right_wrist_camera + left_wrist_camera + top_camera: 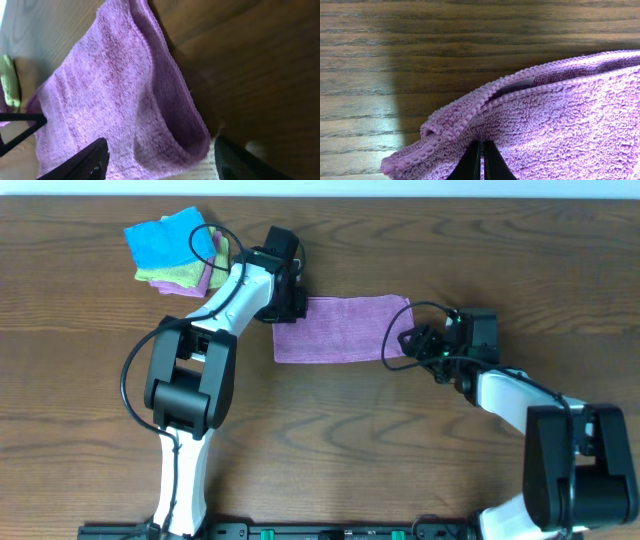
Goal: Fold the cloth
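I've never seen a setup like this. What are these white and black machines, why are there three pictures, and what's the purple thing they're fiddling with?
These are two robot arms at a wooden table. One picture looks down from above; the other two come from small cameras on each arm's wrist, so they look along its fingers.

The purple thing is a soft cloth, lying folded over into a strip, which the arms are meant to fold. The left gripper is at its left end; its wrist picture shows the dark fingers pressed shut on the cloth's edge. The right gripper is at the right end with fingers spread apart on either side of the fold, not squeezing it.

At the far left sits a pile of other cloths, blue on top.
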`<state>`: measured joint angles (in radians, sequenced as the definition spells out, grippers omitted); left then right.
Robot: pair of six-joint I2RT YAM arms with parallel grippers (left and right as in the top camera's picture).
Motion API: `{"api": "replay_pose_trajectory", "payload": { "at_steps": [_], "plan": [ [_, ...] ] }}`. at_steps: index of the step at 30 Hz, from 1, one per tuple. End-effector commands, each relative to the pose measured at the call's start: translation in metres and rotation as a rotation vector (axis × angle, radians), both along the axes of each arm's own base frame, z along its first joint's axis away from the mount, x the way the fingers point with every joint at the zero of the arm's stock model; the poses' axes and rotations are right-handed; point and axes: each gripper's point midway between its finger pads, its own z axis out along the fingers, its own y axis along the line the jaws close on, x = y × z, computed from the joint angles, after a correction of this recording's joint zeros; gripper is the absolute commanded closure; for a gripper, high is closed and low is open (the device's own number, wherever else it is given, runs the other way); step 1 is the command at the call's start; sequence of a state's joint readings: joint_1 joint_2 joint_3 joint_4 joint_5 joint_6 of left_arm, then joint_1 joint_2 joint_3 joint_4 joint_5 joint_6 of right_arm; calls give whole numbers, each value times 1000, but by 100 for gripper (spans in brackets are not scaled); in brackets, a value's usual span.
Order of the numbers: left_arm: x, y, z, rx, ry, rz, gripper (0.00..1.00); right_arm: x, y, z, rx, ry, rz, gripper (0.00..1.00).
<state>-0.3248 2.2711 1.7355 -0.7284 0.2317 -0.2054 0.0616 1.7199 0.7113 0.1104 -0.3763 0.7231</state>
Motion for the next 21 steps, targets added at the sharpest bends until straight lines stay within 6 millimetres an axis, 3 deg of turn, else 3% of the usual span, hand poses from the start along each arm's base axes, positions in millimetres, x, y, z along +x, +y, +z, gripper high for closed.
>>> {"api": "replay_pose_trajectory", "payload": {
  "at_steps": [1,15,21],
  "plan": [
    [-5,2,-11,18,22,0,94,-4,4,-16,7,47,-16,32],
    [-6,2,-11,19,24,0,94,12,20,-35,5,-9,-14,36],
    [-7,2,-11,20,28,0,94,21,27,-47,-1,-47,-10,60]
  ]
}}
